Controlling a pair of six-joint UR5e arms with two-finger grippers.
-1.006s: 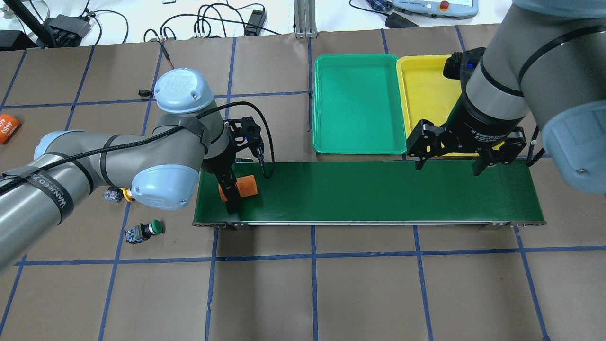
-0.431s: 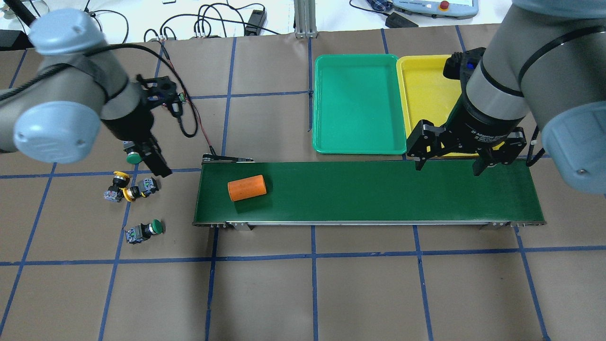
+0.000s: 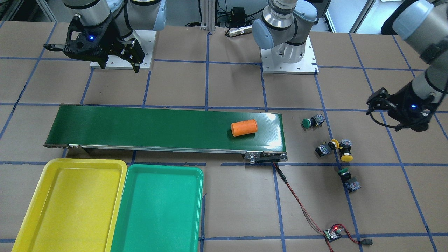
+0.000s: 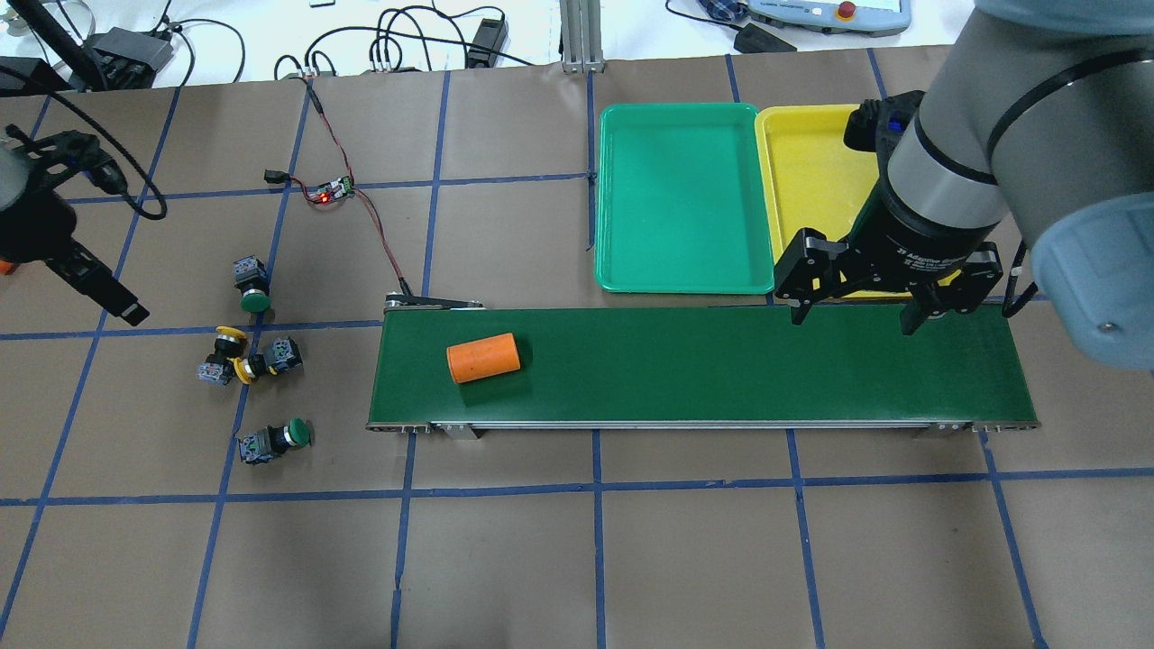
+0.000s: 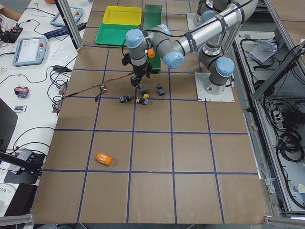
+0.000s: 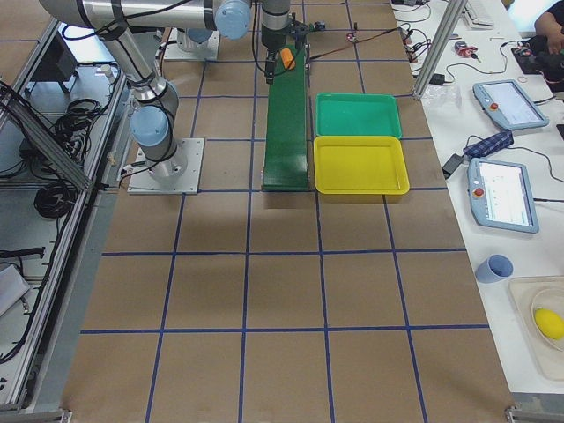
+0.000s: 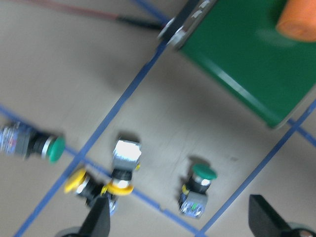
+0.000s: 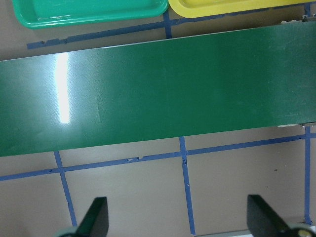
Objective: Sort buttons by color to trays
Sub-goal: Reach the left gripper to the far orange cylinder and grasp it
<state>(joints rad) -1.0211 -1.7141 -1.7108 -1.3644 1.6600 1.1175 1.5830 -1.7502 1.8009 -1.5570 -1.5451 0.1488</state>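
Overhead exterior view: no sorting is seen to be done. The green tray point(image 4: 685, 207) and the yellow tray point(image 4: 807, 171), set side by side at the far right, are both shown empty. All four buttons point(image 4: 270, 358) are found on the table point(image 4: 595, 559), left of the belt point(image 4: 721, 361) and well apart from the trays. An orange cylinder point(image 4: 483, 358) is seen lying on the left part of the belt; it is judged to be no part of the sort. The whole task is therefore judged to be left: two green caps for the green tray, two yellow caps for the yellow one.

The buttons are laid in a loose column. The far green button point(image 4: 252, 288) is placed at its far end and the near green button point(image 4: 275, 439) at its near end. The yellow buttons point(image 4: 223, 353) are set between them, touching or nearly so.

The left gripper point(image 7: 182, 224) is shown with its fingers spread wide and nothing held. It is seen at the left edge of the overhead view, left of the column and about level with the far green button, which is the closest to it. No button is touched. From the wrist camera all four are looked down on, so the gripper is judged to be raised off the table.

The right gripper point(image 4: 854, 317) is likewise spread and empty. It is held over the near edge of the belt at its right end, near of the trays and well apart from every button.
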